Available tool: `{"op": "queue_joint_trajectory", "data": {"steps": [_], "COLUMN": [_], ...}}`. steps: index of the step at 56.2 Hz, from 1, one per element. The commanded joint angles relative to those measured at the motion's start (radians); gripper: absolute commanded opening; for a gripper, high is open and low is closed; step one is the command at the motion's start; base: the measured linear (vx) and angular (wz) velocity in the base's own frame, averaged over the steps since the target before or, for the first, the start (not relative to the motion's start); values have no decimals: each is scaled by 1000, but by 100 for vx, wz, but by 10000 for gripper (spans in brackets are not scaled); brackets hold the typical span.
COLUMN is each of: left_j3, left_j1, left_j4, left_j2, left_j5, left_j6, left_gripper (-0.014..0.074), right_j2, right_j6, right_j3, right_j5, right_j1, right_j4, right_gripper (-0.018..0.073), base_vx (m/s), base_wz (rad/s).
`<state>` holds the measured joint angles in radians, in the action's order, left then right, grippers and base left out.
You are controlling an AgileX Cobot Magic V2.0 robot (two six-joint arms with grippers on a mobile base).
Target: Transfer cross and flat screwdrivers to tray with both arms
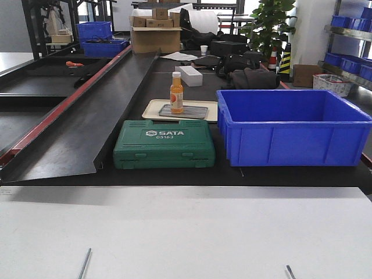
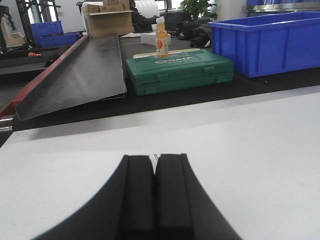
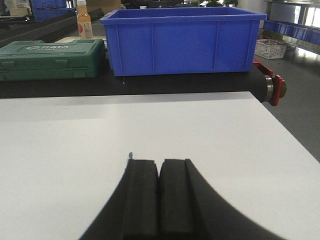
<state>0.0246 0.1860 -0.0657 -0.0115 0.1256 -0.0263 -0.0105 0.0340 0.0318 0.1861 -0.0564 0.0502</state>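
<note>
Neither gripper shows in the front view, only two thin metal screwdriver shafts rising from the bottom edge, one on the left (image 1: 85,263) and one on the right (image 1: 289,271). My left gripper (image 2: 155,160) is shut over the white table, and a screwdriver tip (image 2: 156,156) pokes out between its fingers. My right gripper (image 3: 159,163) is shut too, with a small metal tip (image 3: 130,155) showing just past its left finger. Which one is cross or flat cannot be told. The dull-grey tray (image 1: 195,111) lies far off on a cream plastic tray (image 1: 152,108).
An orange bottle (image 1: 176,92) stands on the grey tray. Beyond the white table (image 1: 186,232) lie a green SATA tool case (image 1: 164,143) and a deep blue bin (image 1: 290,125). A slanted dark metal chute (image 1: 87,116) runs along the left.
</note>
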Motion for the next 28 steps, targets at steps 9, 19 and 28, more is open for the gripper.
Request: {"op": "queue_joint_trajectory", "data": {"steps": [9,19,28], "left_j3": [-23,-23,-23], "left_j1": [3,3,3], "left_j4": [1,1,1], "left_j2": [-13,-13,-13], "left_j5": [-79,-79,-79], "left_j6": [-6,-6,-6], "left_gripper": [3,3,3], "right_j2": [-6,-6,-6], "right_j6": [2,2,2], "right_j3": [6,6,6], "right_j5": [-85,-85,-88], "right_j1": [-6,-6,-6], "right_j4": [-7,-7,-7], "right_gripper": [-8,-8,-8], "base_vx": [0,0,0], "base_wz": [0,0,0]}}
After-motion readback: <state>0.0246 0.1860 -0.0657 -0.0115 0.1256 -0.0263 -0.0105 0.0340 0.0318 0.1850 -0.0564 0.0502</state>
